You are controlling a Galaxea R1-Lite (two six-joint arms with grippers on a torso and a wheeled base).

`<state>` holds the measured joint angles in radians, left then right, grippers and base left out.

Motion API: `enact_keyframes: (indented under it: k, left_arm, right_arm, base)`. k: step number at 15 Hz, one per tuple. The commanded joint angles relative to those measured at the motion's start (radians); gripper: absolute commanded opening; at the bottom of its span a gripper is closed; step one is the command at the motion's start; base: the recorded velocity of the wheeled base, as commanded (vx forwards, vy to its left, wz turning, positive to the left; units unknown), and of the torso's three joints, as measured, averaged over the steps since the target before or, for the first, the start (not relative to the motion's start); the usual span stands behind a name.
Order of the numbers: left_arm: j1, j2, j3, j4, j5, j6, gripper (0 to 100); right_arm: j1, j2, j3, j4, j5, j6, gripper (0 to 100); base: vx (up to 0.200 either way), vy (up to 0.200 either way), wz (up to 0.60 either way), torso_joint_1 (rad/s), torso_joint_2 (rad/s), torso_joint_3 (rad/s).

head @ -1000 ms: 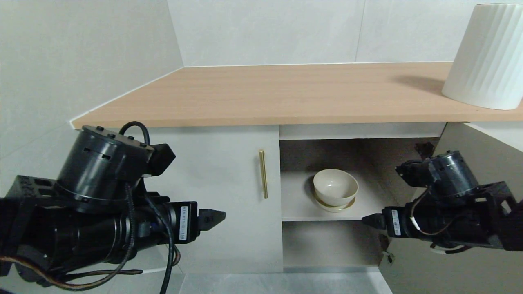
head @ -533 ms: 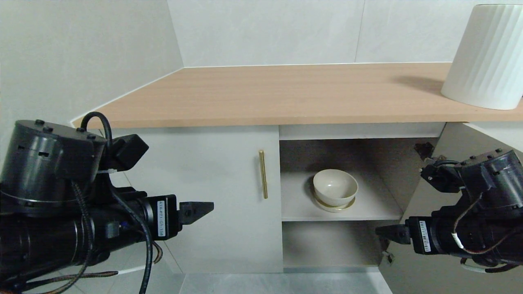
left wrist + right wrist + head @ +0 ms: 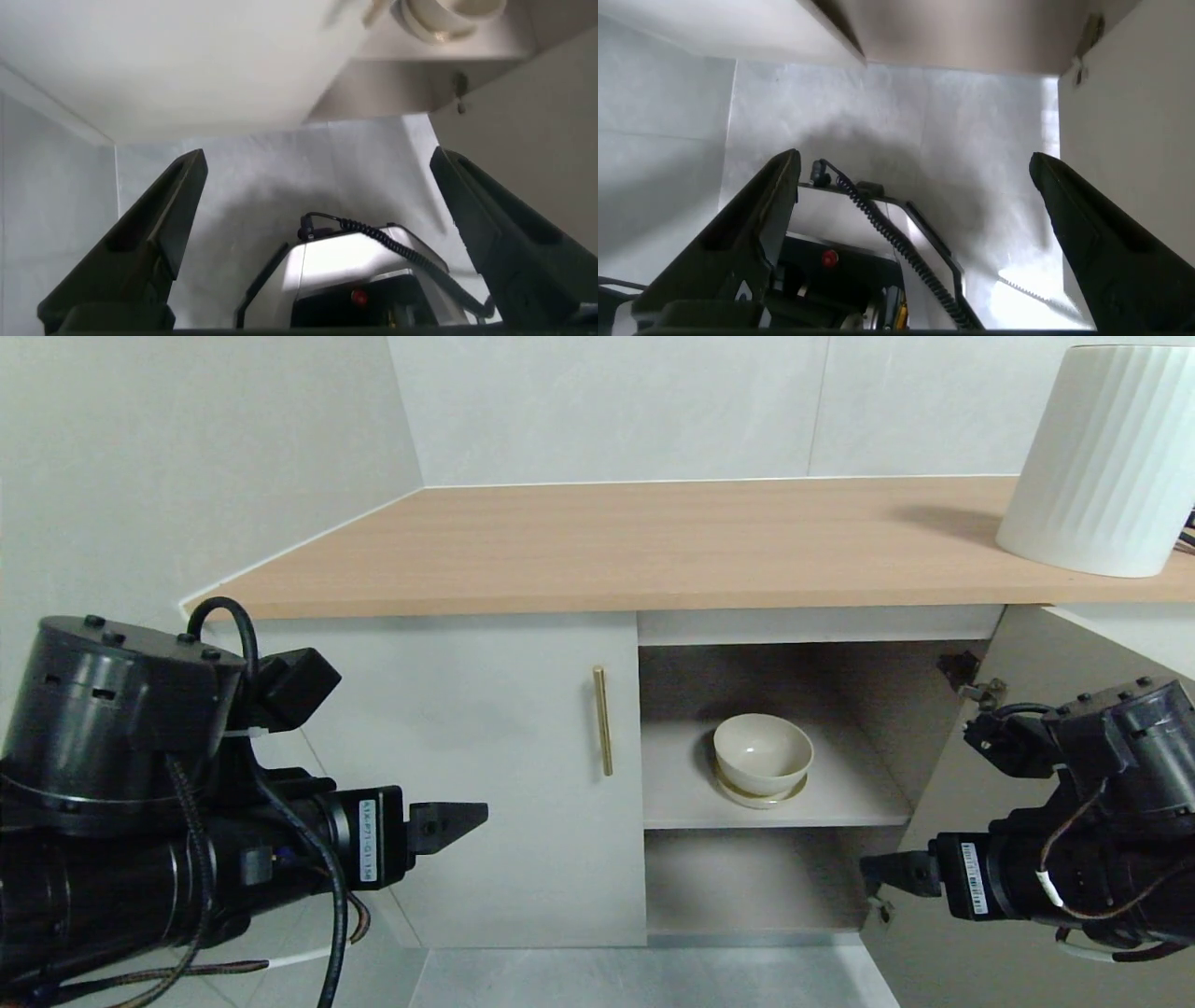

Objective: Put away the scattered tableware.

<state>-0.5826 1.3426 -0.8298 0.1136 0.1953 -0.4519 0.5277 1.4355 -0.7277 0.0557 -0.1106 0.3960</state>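
Hanging low at the lower left and lower right, my left claw [image 3: 453, 823] and right claw [image 3: 885, 875] both gape wide, holding nothing. Farther back, right of centre, the bowl [image 3: 763, 754] stands upright, mouth up, on the cabinet shelf [image 3: 850, 793], hiding most of its saucer [image 3: 747, 795].

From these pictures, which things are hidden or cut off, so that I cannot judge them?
Head view: the closed door hides whatever stands behind it.
Head view: the bowl covers most of the plate under it.
Head view: the white ribbed container is cut off by the right edge.
Left wrist view: the bowl is cut off by the picture's edge.
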Motion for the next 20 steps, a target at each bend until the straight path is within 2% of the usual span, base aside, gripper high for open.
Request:
enact_keyframes:
  k: [1, 16, 20]
  left_arm:
    - [0.000, 0.003, 0.000, 0.000, 0.001, -0.001, 100]
    - [-0.002, 0.007, 0.001, 0.000, 0.001, -0.001, 100]
    - [-0.002, 0.007, 0.001, 0.000, 0.001, -0.001, 100]
  right_arm:
    - [0.000, 0.006, 0.001, -0.001, 0.000, 0.000, 100]
    - [0.000, 0.016, 0.007, -0.001, 0.000, -0.003, 100]
    - [0.000, 0.011, 0.008, -0.001, -0.003, -0.005, 100]
  base:
    - [-0.200, 0.000, 0.00, -0.007, 0.01, 0.017]
    - [-0.200, 0.000, 0.00, 0.003, 0.00, 0.004]
    - [0.000, 0.000, 0.00, 0.000, 0.00, 0.000]
